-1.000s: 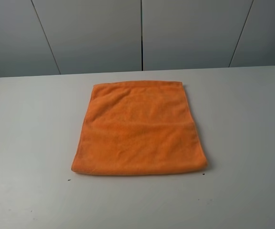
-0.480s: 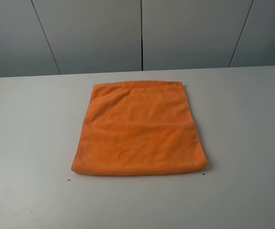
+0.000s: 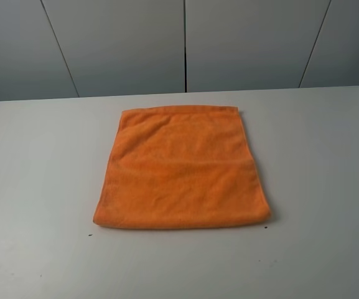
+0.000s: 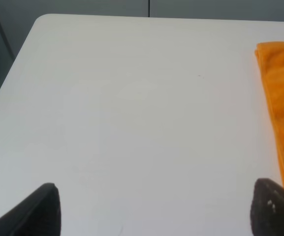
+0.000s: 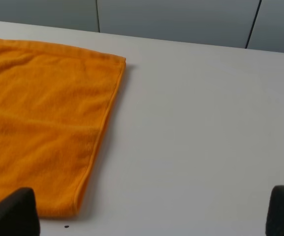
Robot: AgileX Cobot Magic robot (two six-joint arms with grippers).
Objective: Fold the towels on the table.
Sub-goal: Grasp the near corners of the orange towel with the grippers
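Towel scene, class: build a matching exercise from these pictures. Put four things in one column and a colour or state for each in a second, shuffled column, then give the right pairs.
Things:
1. towel
2. table
3. left gripper
4. wall

Colour or state:
A. grey
B. open, holding nothing
C. orange
D. white

Pairs: 1-C, 2-D, 3-B, 4-A

High camera overlooks the whole towel (image 3: 182, 168); each wrist camera, seemingly nearer, catches one side.
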